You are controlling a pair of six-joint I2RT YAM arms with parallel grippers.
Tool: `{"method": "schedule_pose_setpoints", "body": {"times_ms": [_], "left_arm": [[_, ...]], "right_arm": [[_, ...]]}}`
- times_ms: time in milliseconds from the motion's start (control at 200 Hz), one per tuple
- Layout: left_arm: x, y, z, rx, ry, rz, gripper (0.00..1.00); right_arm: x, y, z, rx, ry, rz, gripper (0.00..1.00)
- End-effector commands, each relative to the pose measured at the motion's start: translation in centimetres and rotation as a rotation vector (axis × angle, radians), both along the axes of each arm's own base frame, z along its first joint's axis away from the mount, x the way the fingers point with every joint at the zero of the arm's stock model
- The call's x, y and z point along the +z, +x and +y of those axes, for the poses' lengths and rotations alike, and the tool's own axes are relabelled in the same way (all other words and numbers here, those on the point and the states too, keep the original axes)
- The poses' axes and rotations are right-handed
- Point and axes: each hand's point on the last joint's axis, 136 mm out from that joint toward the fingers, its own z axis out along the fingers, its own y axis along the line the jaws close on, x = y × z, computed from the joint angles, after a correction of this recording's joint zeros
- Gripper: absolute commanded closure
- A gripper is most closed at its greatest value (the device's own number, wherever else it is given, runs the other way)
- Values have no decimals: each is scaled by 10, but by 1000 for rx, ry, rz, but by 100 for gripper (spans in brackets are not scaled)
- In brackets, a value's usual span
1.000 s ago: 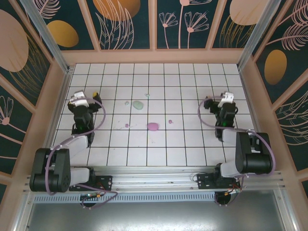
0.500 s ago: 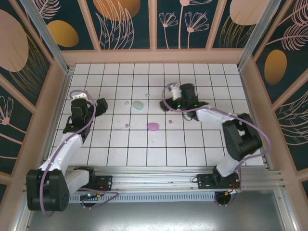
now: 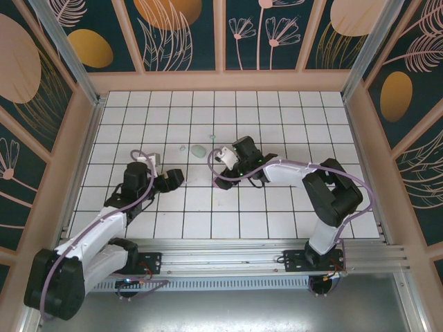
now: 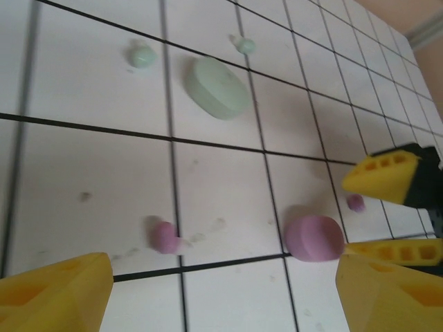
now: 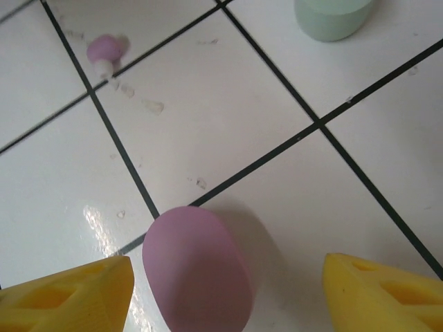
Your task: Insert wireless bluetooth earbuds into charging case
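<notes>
Both arms have swung in from the outer tiles toward the middle of the floor over the last second, the right one reaching farthest across.

The left gripper is released. Its yellow fingers are spread with only bare tile between them. Just ahead of it and a little to its left lies one pink-lilac earbud, a small rounded bead with a paler stub on one side. Ahead and to its right sits the pink case, a smooth lilac oval. The second pink earbud is a smaller lilac dot just beyond that case. Farther ahead is the mint case, a pale green oval. The two mint earbuds are pale, rounded and blurred: one lies to the case's left and the other just past its far end.

The right gripper is released as well. Its fingers stand on either side of the pink case without touching it. From that wrist, the stubbed pink earbud lies ahead and to the left, well apart from the pink case, and the mint case's edge shows ahead to the right.

All four earbuds lie loose on the tiled floor, outside both cases.
</notes>
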Motion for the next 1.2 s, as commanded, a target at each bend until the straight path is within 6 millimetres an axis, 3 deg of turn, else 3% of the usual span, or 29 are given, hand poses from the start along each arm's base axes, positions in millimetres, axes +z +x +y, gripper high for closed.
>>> {"method": "schedule_pose_setpoints", "body": {"times_ms": [0, 140, 400, 616, 761, 961, 1196], "left_arm": [[15, 9, -17, -22, -66, -60, 17], [20, 11, -20, -18, -79, -83, 17], [10, 6, -25, -59, -48, -37, 18], [13, 3, -20, -64, 0, -53, 15], [15, 3, -20, -80, 22, -68, 14], [38, 1, -25, -166, 72, -174, 15], [84, -16, -39, -357, 141, -469, 23]], "right_arm": [[1, -2, -2, 61, -58, -53, 28], [-5, -11, 1, 92, -91, -30, 28], [-38, -22, 2, 144, -193, 6, 28], [-49, -20, 9, 152, -231, 0, 38], [-50, -22, 5, 158, -279, -32, 51], [-36, -23, 2, 139, -273, -64, 62], [9, -25, 11, 132, -161, -105, 72]]}}
